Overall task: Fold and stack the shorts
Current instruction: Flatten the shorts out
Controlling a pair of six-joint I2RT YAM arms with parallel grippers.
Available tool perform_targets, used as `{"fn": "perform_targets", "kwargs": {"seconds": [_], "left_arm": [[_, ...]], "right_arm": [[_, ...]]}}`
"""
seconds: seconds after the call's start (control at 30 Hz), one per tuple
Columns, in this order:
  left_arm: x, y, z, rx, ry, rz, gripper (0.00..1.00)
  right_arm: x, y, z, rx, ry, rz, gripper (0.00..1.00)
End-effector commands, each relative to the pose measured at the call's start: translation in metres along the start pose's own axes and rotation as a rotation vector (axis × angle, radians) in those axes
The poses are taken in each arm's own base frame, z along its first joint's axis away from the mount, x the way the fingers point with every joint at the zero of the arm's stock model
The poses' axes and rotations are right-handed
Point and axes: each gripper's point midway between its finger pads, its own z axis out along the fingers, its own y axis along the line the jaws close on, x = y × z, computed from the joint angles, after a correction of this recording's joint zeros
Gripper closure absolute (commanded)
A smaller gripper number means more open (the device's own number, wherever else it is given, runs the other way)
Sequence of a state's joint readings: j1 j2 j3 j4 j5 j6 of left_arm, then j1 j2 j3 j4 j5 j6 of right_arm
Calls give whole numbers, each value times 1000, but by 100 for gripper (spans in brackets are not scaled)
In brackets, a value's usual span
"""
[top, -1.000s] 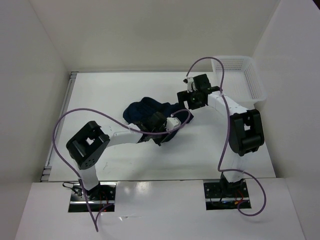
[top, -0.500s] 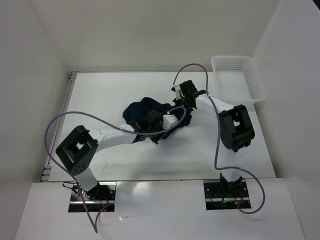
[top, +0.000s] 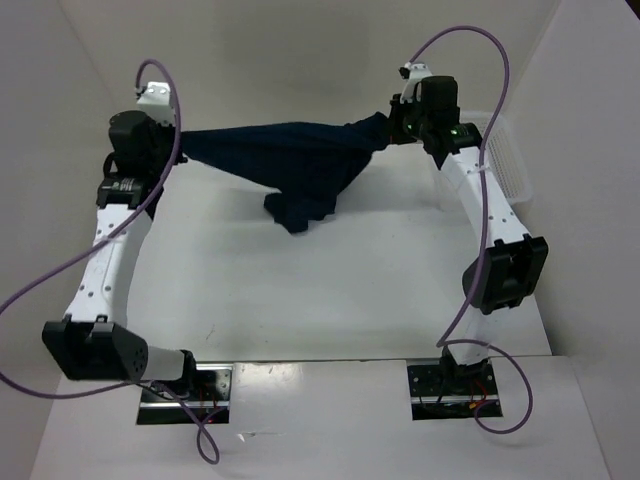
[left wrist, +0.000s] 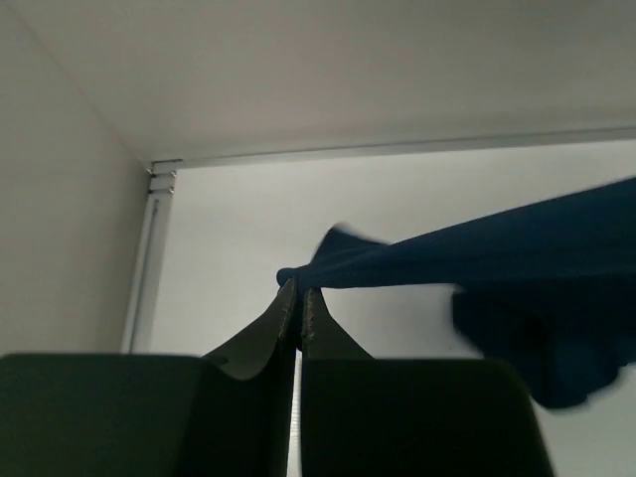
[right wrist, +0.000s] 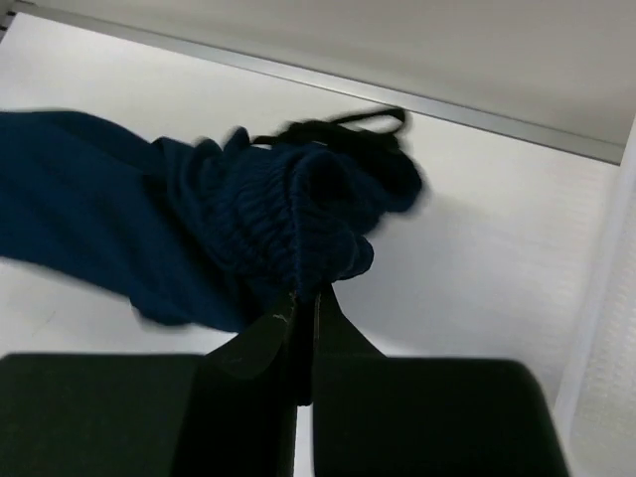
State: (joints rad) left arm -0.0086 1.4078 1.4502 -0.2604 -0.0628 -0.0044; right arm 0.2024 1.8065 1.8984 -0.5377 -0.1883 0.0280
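Observation:
The dark navy shorts (top: 290, 160) hang stretched in the air between my two raised arms, with a loose part drooping down toward the white table (top: 300, 290). My left gripper (top: 180, 148) is shut on the left corner of the shorts (left wrist: 338, 263), the fabric pinched at its fingertips (left wrist: 300, 288). My right gripper (top: 392, 122) is shut on the bunched waistband end of the shorts (right wrist: 268, 214), where a thin black drawstring (right wrist: 338, 124) loops out. Both grippers are high above the table, far apart.
A white mesh basket (top: 505, 160) stands at the back right corner, partly behind my right arm. Walls close the table in at the back and both sides. Purple cables arc from each arm.
Both arms have lifted from the table's middle and spread apart. The right gripper closed on the shorts. The shorts went from a heap on the table to hanging stretched between the grippers.

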Motion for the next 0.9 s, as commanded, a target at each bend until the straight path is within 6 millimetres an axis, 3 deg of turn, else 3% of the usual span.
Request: {"fn": "perform_targets", "kwargs": {"seconds": [0.0, 0.07, 0.1, 0.13, 0.17, 0.2, 0.23, 0.27, 0.3, 0.33, 0.37, 0.4, 0.43, 0.5, 0.57, 0.6, 0.63, 0.67, 0.7, 0.73, 0.77, 0.8, 0.83, 0.87], "left_arm": [[-33, 11, -39, -9, -98, -4, 100], [-2, 9, -54, 10, -39, -6, 100], [13, 6, -59, 23, -13, -7, 100], [22, -2, -76, 52, -1, -4, 100], [56, -8, -79, 68, 71, -3, 100], [73, -14, -85, 82, 106, 1, 100], [85, -21, -102, 103, 129, 7, 100], [100, -24, -109, 119, 160, 6, 100], [127, -25, -122, 123, 218, 5, 100], [139, -34, -128, 161, 242, 6, 100], [150, -34, -133, 163, 265, 5, 100], [156, -38, -139, 182, 258, 8, 100], [178, -43, -141, 195, 306, 11, 100], [185, -46, -135, 205, 310, 16, 100], [176, -47, -123, 203, 289, 16, 100], [166, -45, -104, 189, 273, 18, 100], [151, -44, -91, 178, 248, 19, 100], [131, -39, -79, 159, 212, 17, 100], [77, -33, -56, 139, 111, 12, 100], [47, -24, -47, 111, 49, 8, 100], [15, -17, -42, 96, -19, 6, 100], [-16, -5, -33, 45, -95, 2, 100], [-72, 2, -46, 18, -226, 0, 100], [-100, 7, -56, -1, -298, -2, 100]], "right_arm": [[-12, 5, -26, 5, -42, -33, 100], [8, 15, -38, -53, 8, -61, 100], [40, 16, -35, -71, 83, -56, 100], [55, 20, -38, -107, 117, -74, 100], [65, 24, -49, -127, 132, -91, 100], [106, 23, -51, -142, 234, -86, 100], [123, 22, -56, -145, 270, -93, 100], [158, 21, -67, -150, 344, -98, 100], [176, 20, -73, -154, 383, -102, 100], [192, 20, -79, -155, 417, -93, 100], [222, 18, -85, -160, 478, -91, 100], [229, 23, -93, -178, 491, -82, 100], [239, 22, -95, -179, 513, -76, 100], [238, 25, -95, -185, 501, -54, 100], [197, 25, -81, -163, 410, -47, 100], [182, 26, -70, -153, 387, -5, 100], [122, 28, -62, -141, 248, -18, 100], [92, 27, -57, -124, 184, -6, 100], [72, 28, -45, -122, 151, 38, 100], [41, 29, -42, -114, 80, 44, 100], [-14, 36, -54, -124, -43, 37, 100], [-40, 39, -58, -131, -106, 43, 100], [-79, 45, -71, -144, -200, 50, 100], [-95, 49, -81, -150, -241, 54, 100]]}}
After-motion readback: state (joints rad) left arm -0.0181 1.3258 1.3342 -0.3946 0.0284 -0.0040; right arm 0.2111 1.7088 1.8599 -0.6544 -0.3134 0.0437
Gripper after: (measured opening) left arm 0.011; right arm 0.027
